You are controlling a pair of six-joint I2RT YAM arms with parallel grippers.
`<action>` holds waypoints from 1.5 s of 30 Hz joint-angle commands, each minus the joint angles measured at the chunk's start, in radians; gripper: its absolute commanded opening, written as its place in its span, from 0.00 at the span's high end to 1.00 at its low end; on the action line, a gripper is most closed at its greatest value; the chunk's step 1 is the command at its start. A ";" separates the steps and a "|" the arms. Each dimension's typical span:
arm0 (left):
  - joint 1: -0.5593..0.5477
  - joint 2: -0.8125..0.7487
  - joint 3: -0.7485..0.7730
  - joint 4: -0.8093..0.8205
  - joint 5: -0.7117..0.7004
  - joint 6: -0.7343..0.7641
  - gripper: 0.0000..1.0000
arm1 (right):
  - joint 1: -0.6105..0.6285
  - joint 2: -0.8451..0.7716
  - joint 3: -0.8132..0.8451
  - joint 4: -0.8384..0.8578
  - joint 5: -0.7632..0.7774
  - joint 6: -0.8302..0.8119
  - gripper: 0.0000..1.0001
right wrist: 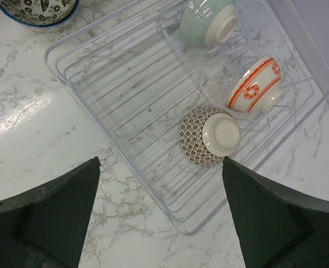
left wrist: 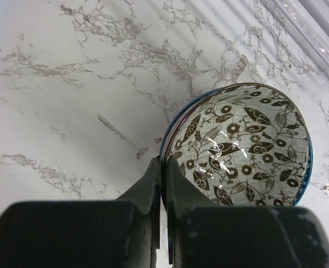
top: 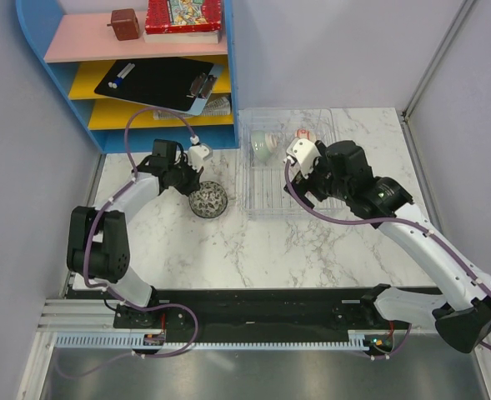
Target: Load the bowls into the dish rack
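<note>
My left end effector (left wrist: 163, 167) is clamped on the near rim of a leaf-and-flower bowl (left wrist: 242, 145), one finger inside the rim and the other outside. The bowl, brown-on-white within and blue on its outer edge, stands upright on the marble bench (left wrist: 69, 84), near the left side of the dish rack (right wrist: 125, 95) but apart from it.

My right end effector (right wrist: 160, 162) hangs over the clear plastic rack with its two dark fingers (right wrist: 58, 212) spread wide, gripping nothing. Three bowls lie inside the rack among the ridged slots. A pale green mesh bowl (right wrist: 206, 22) rests on its side at the far end, its white foot showing. Beside it, a white bowl with orange-red marks (right wrist: 253, 86) leans on its side near the rack's wall. Closer to me, a brown lattice bowl (right wrist: 209, 137) is tipped over so that its pale foot faces my wrist camera.

From above, the rack sits on the bench's far right half, just beside a blue shelf unit (top: 228, 100). The shelves carry a black clipboard (top: 157, 82), a red book (top: 182, 17) and a small brown box (top: 125, 24).
</note>
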 commanded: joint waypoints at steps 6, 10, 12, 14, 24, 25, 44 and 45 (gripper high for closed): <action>0.001 -0.134 -0.007 -0.007 -0.100 -0.049 0.98 | -0.002 0.019 -0.009 0.069 -0.012 0.038 0.02; 0.001 -0.202 -0.008 -0.024 -0.083 -0.067 0.98 | -0.003 0.033 -0.006 0.098 -0.011 0.074 0.02; 0.004 -0.223 0.010 -0.040 -0.075 -0.078 0.98 | -0.002 0.051 0.003 0.115 -0.011 0.101 0.02; 0.007 -0.257 0.036 -0.072 -0.043 -0.087 0.98 | -0.003 0.063 0.020 0.135 -0.015 0.147 0.02; 0.007 -0.338 0.154 -0.133 0.276 -0.121 0.98 | -0.058 0.201 0.141 0.178 -0.294 0.381 0.03; 0.005 -0.331 0.160 -0.129 0.326 -0.123 0.98 | -0.075 0.220 0.164 0.176 -0.433 0.403 0.02; -0.166 -0.156 0.255 0.019 0.351 -0.175 0.98 | -0.218 0.505 0.137 0.342 -1.117 0.714 0.02; -0.175 -0.153 0.259 0.017 0.357 -0.175 0.98 | -0.218 0.510 0.132 0.345 -1.109 0.713 0.02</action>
